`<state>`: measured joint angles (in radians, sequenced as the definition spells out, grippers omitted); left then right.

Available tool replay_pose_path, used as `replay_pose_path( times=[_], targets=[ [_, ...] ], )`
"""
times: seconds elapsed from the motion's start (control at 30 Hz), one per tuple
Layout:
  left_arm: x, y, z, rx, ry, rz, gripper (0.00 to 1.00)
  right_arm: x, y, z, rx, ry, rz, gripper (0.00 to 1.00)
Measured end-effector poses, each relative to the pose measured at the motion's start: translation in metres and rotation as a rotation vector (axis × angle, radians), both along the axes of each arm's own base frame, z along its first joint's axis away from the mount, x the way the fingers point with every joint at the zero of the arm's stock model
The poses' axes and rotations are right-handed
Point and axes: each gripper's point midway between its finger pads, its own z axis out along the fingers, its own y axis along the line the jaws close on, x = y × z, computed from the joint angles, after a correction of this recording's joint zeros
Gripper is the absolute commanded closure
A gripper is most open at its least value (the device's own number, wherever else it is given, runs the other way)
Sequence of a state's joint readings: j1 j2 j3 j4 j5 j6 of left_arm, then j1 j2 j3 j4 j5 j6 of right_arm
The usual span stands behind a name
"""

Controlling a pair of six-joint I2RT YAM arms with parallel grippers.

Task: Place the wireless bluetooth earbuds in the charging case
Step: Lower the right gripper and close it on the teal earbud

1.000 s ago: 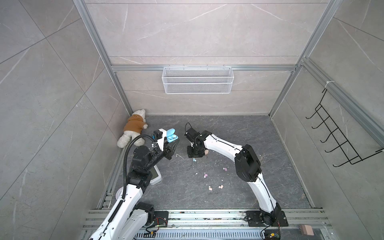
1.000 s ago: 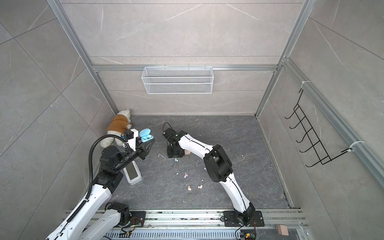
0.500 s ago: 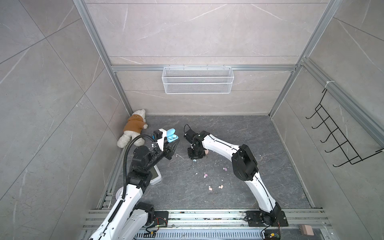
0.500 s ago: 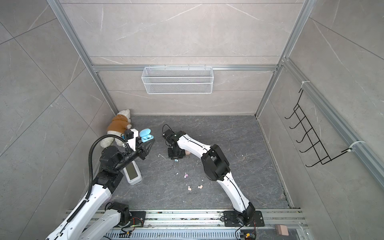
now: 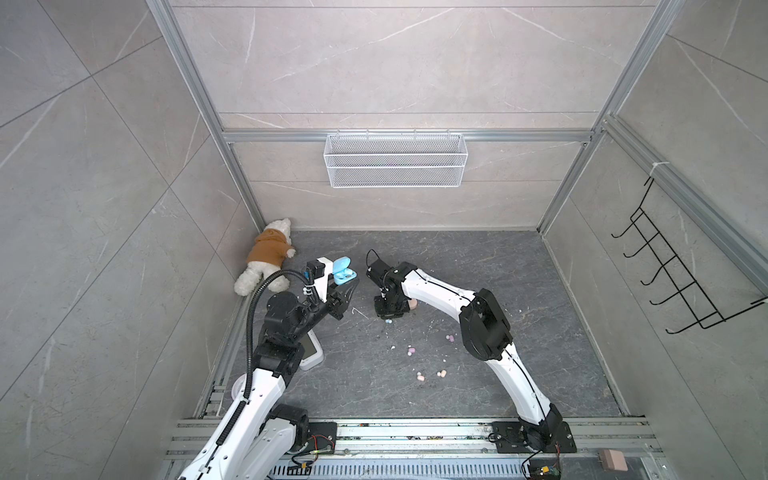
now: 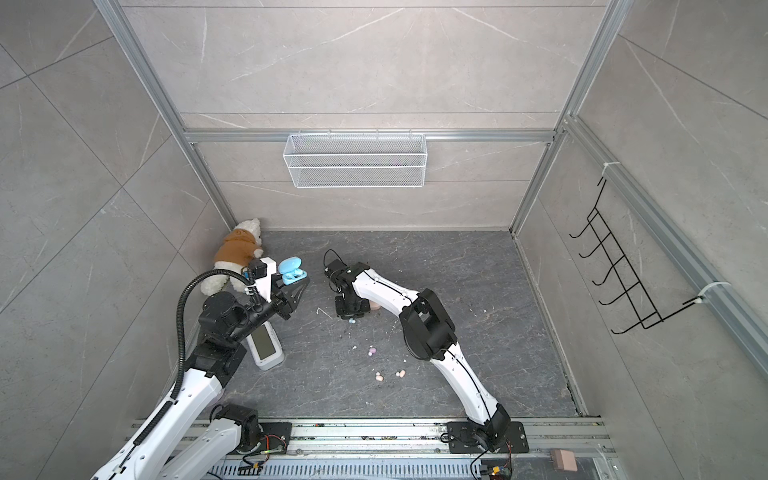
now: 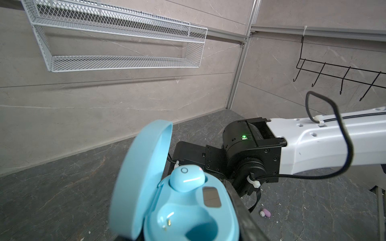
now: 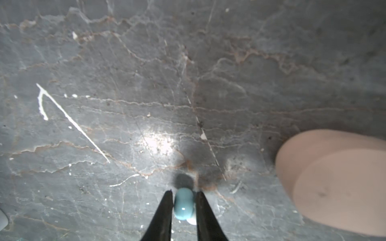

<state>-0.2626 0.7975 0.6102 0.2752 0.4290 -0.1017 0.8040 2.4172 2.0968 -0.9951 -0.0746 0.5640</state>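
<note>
My left gripper [image 5: 344, 287] is shut on the light blue charging case [image 5: 344, 272] [image 7: 188, 208] and holds it up off the floor with the lid open. One light blue earbud [image 7: 187, 177] sits in a socket; the other socket is empty. My right gripper [image 5: 388, 316] [image 8: 183, 200] points down at the floor, its two black fingers part open on either side of a light blue earbud [image 8: 183, 203] [image 6: 352, 321]. Lilac earbuds [image 5: 449, 338] [image 5: 410, 352] and peach earbuds [image 5: 421, 377] [image 5: 441, 373] lie loose on the floor nearer the front.
A peach round case [image 8: 334, 183] [image 5: 412, 304] lies right beside the right gripper. A plush bear [image 5: 268, 257] lies in the back left corner and a white device with a screen [image 5: 309, 353] under the left arm. A wire basket [image 5: 395, 166] and a black hook rack [image 5: 681, 274] hang on the walls.
The right arm's elbow has shifted a little to the left while its gripper stays low over the floor. The left arm holds the case still.
</note>
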Motion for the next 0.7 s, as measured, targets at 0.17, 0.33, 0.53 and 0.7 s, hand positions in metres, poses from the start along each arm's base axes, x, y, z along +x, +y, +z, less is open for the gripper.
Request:
replay_pose_path(
  times=[0.17, 0.33, 0.53, 0.7],
  targets=[
    [-0.0001, 0.0000, -0.0002, 0.000, 0.001, 0.000, 0.85, -0.0001, -0.0011, -0.0020, -0.007, 0.002, -0.001, 0.77],
    [-0.0001, 0.0000, -0.0005, 0.001, 0.002, 0.000, 0.85, -0.0010, -0.0025, -0.0066, -0.020, 0.008, 0.000, 0.76],
    [-0.0004, 0.0001, -0.0010, 0.001, 0.005, 0.000, 0.85, -0.0007, -0.0034, -0.0069, -0.027, 0.004, -0.002, 0.83],
    [-0.0006, -0.0001, -0.0010, 0.001, 0.005, -0.001, 0.85, 0.0001, -0.0032, -0.0068, -0.026, 0.000, -0.006, 0.85]
  ],
)
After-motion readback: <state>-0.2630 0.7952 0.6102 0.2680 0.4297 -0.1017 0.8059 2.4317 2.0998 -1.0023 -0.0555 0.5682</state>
